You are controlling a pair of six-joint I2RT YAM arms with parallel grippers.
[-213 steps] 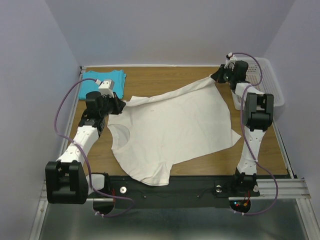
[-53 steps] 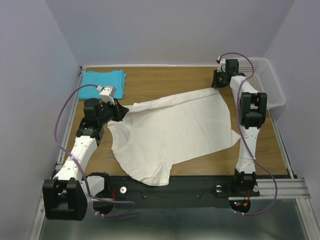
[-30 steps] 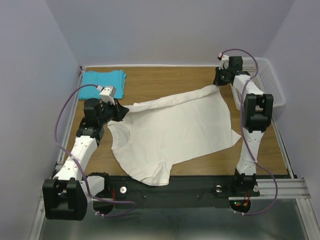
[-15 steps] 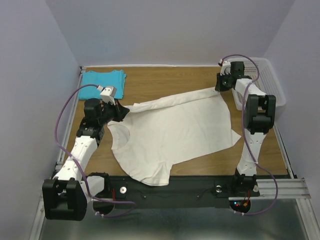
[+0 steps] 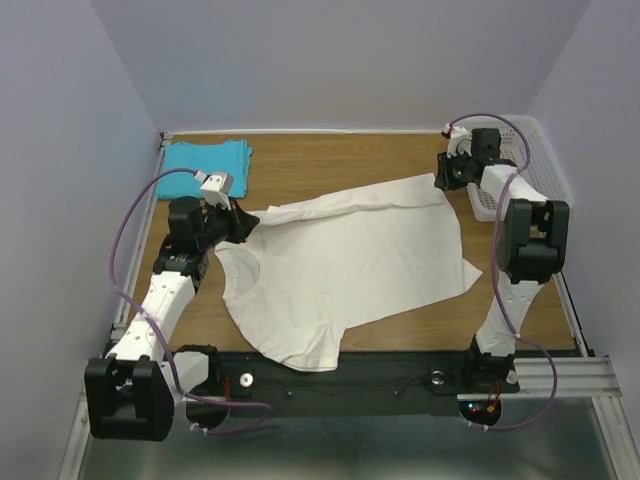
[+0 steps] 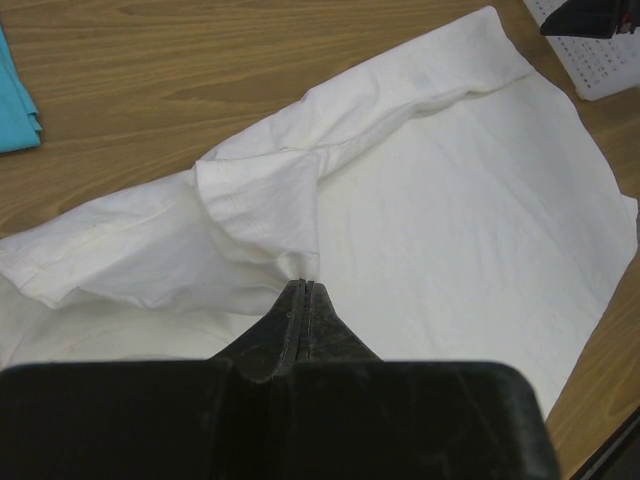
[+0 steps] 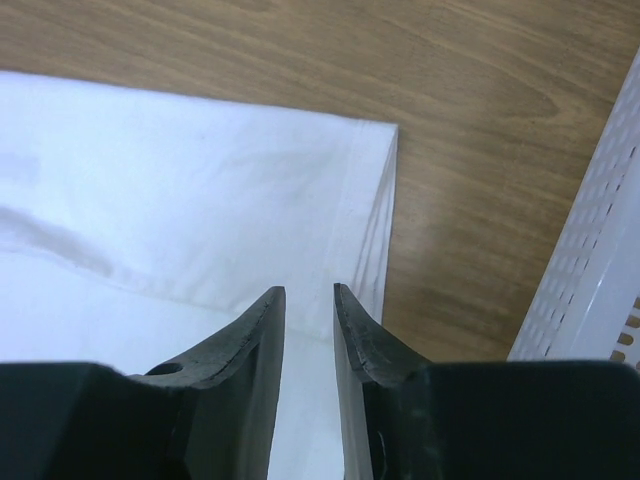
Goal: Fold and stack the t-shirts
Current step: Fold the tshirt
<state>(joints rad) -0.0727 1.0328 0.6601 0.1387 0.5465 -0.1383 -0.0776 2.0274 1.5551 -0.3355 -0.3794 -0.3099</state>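
Note:
The cream t-shirt [image 5: 350,260] lies spread across the middle of the wooden table, its far edge folded over in a band. My left gripper [image 5: 240,222] is shut on the shirt's left sleeve fold [image 6: 262,205], the fingertips pinched together on the cloth. My right gripper [image 5: 443,178] is open just above the shirt's far right corner [image 7: 365,165], with cloth under the gap and nothing held. The turquoise t-shirt [image 5: 205,160] lies folded at the far left corner, and its edge shows in the left wrist view [image 6: 15,105].
The white perforated basket [image 5: 540,165] stands at the far right, right beside my right gripper; its wall shows in the right wrist view [image 7: 590,270]. The table's metal rail [image 5: 560,375] runs along the near edge.
The right gripper has let go of the shirt's far right corner and moved right toward the basket. The corner has dropped flat on the table. The left arm has held still.

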